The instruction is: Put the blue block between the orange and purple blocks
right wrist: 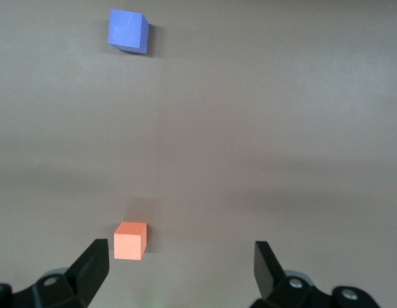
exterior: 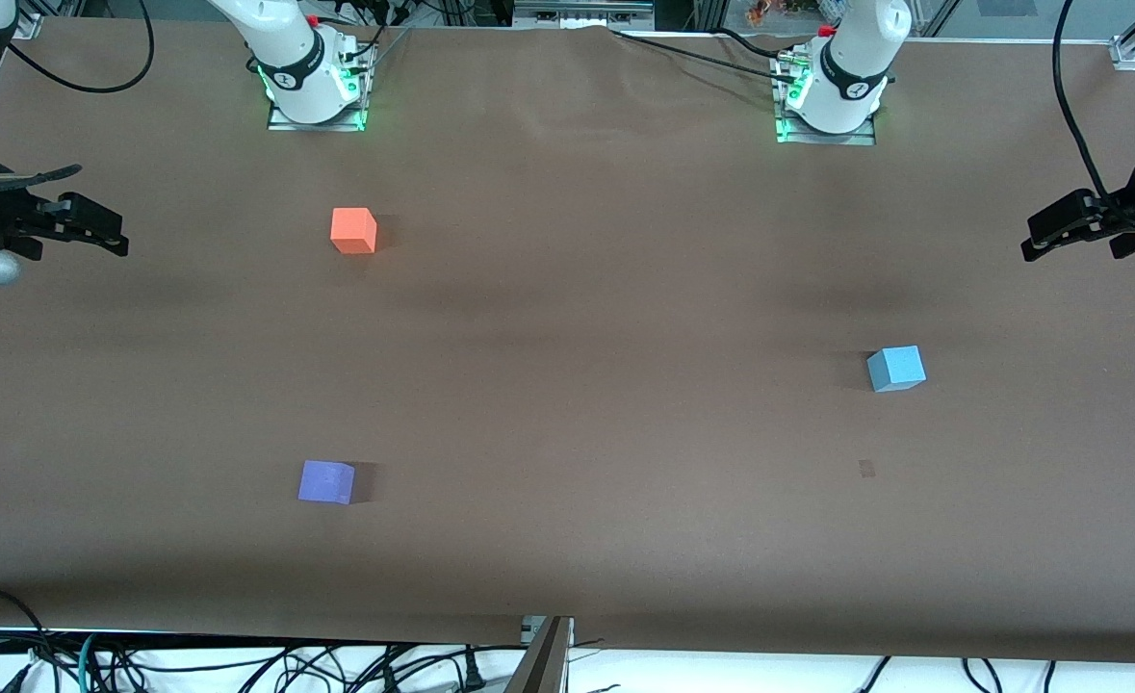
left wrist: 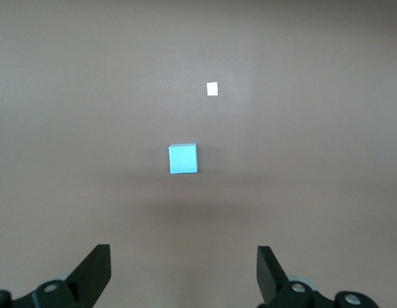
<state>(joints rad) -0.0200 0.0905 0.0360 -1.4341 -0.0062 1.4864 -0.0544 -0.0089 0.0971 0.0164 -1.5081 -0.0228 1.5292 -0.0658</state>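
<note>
The blue block (exterior: 896,369) sits on the brown table toward the left arm's end; it also shows in the left wrist view (left wrist: 184,159). The orange block (exterior: 353,231) sits toward the right arm's end, close to that arm's base. The purple block (exterior: 326,481) lies nearer to the front camera than the orange one. Both show in the right wrist view, orange (right wrist: 130,241) and purple (right wrist: 128,31). My left gripper (exterior: 1034,245) (left wrist: 184,269) is open and empty, high over its end of the table. My right gripper (exterior: 115,236) (right wrist: 182,266) is open and empty over the other end.
A small pale patch (exterior: 866,469) lies on the table a little nearer to the front camera than the blue block; it also shows in the left wrist view (left wrist: 212,88). Cables (exterior: 336,664) hang along the table's front edge. The arm bases (exterior: 317,87) stand along the back edge.
</note>
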